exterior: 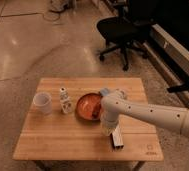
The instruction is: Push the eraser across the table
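White-topped eraser (117, 140) by the white claw (108, 131), red-orange bowl (87, 105), pale wooden table (58, 142).

Closed end effector (108, 132) low over table (48, 142), just beside eraser (117, 139), red bowl (87, 106) nearby

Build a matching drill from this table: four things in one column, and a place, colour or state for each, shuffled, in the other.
1. cup
2. bowl
3. eraser
4. gripper

A. white-topped, by the table's front edge
B. orange-red, mid-table
C. shut, at the eraser's far end
D. clear, leftmost

Pairs: 1-D, 2-B, 3-A, 4-C.
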Controlling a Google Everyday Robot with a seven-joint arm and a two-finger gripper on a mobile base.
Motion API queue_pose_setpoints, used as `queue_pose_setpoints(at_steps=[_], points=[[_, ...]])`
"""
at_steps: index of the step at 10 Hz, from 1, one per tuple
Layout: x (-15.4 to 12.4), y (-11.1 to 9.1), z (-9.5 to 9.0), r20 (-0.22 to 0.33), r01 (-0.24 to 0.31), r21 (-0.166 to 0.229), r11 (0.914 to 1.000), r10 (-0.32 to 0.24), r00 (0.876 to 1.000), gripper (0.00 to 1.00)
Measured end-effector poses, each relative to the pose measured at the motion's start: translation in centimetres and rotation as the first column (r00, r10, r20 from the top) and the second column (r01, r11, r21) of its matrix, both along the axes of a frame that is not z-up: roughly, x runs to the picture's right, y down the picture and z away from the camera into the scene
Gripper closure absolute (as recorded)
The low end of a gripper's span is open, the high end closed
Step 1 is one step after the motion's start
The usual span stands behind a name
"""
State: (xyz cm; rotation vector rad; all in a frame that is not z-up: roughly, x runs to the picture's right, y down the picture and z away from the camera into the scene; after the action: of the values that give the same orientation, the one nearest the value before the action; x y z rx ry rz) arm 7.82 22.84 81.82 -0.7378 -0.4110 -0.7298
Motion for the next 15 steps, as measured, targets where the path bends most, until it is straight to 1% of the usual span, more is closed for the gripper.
queue_pose_setpoints(at_steps=[4, 6, 8, 12, 15], points=[[2.6, -2.1, 0.8, -0.039, -0.002, 0.025, 0.9997, 0.003, 0.999, 1.0], [4.0, -2.4, 1.0, -0.06, 0.001, 0.029, 0.9996, 0.001, 0.998, 1.0], [6.0, -2.7, 1.2, -0.094, 0.004, 0.03, 0.9995, -0.001, 0.996, 1.0], [9.1, -3.5, 1.5, -0.151, -0.018, 0.042, 0.999, 0.024, 0.988, 1.0], [11.6, -3.9, 1.4, -0.201, -0.038, 0.048, 0.9981, 0.047, 0.978, 1.0]])
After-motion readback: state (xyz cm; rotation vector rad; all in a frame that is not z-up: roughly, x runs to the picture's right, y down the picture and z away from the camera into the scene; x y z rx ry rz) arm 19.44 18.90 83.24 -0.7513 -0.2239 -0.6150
